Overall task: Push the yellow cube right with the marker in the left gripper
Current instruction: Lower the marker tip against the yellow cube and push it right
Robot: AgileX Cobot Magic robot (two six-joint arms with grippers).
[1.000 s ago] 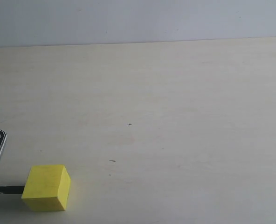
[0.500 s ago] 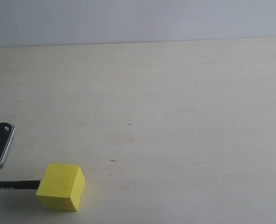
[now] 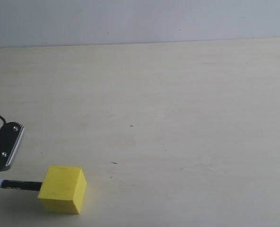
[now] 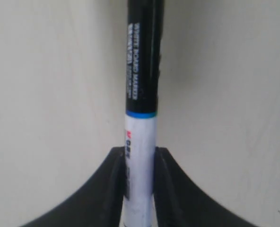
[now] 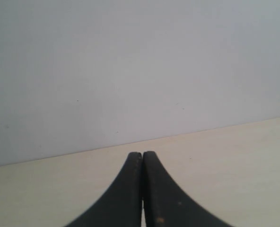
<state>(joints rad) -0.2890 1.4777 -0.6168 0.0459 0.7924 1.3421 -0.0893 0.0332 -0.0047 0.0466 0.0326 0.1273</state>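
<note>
The yellow cube (image 3: 63,189) sits on the pale table near the front left corner of the exterior view. The marker (image 3: 18,185) lies level just above the table, and its black end meets the cube's left face. My left gripper (image 3: 2,163) enters at the left edge, with one screwed finger (image 3: 11,143) showing. In the left wrist view, that gripper (image 4: 140,158) is shut on the marker's white barrel (image 4: 140,142); the cube is out of that view. My right gripper (image 5: 142,157) is shut on nothing and does not appear in the exterior view.
The light wooden table (image 3: 178,118) stretches to the right of the cube and back to a grey wall (image 3: 140,19). A few tiny dark specks (image 3: 113,163) mark the tabletop.
The left gripper and marker have moved right, pushing the cube right by about half its width. In the last half second the cube has hardly shifted. The right gripper shows no earlier frame.
</note>
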